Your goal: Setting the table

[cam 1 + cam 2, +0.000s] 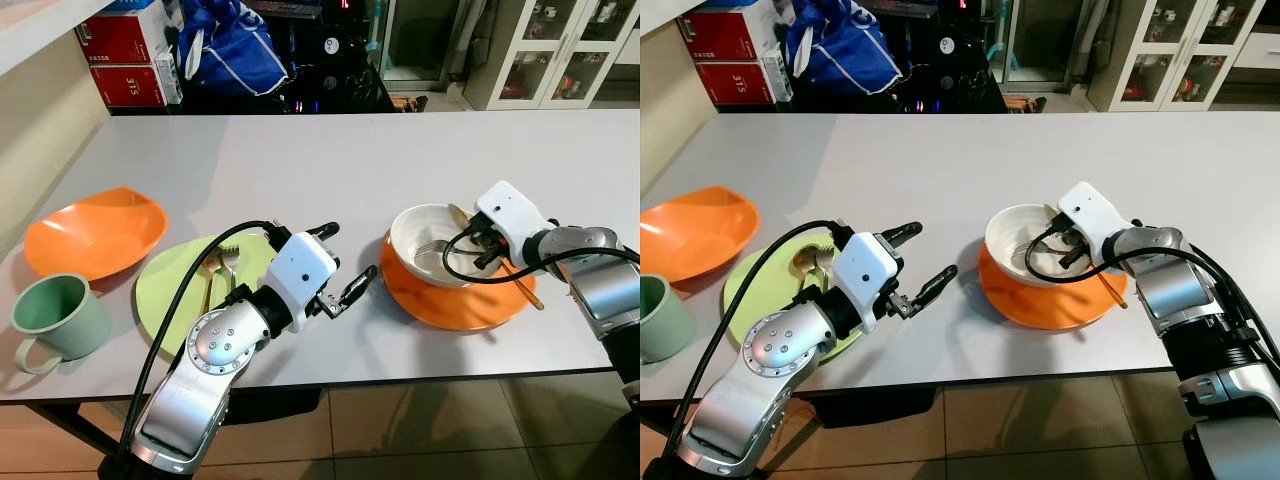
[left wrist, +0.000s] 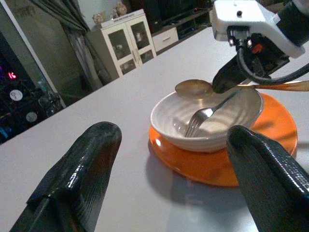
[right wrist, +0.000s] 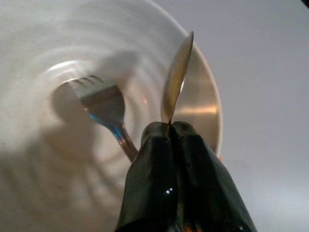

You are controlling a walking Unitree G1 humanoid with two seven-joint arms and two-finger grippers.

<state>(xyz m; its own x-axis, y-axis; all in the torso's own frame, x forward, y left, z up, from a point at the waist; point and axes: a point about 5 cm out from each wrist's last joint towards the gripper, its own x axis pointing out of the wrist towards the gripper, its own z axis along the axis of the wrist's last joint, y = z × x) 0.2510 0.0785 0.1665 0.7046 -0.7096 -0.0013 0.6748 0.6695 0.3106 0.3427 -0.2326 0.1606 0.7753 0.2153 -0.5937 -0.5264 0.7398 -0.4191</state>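
Spoon (image 3: 176, 77) was pinched by R gripper (image 3: 170, 126) over white bowl (image 1: 425, 232) w/ fork (image 2: 205, 113); L gripper (image 1: 345, 262) hung open

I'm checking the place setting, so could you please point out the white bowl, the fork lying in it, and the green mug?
White bowl (image 1: 410, 228), left eye view, near rim.
Fork (image 2: 199, 117), left wrist view, tines.
Green mug (image 1: 70, 325), left eye view, outer wall.

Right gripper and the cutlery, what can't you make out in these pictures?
- Fork handle: right wrist view, hidden behind the right gripper.
- Spoon handle: left wrist view, partly covered by that gripper.
- Green plate: cutlery on it partly hidden by the left arm, eye views.
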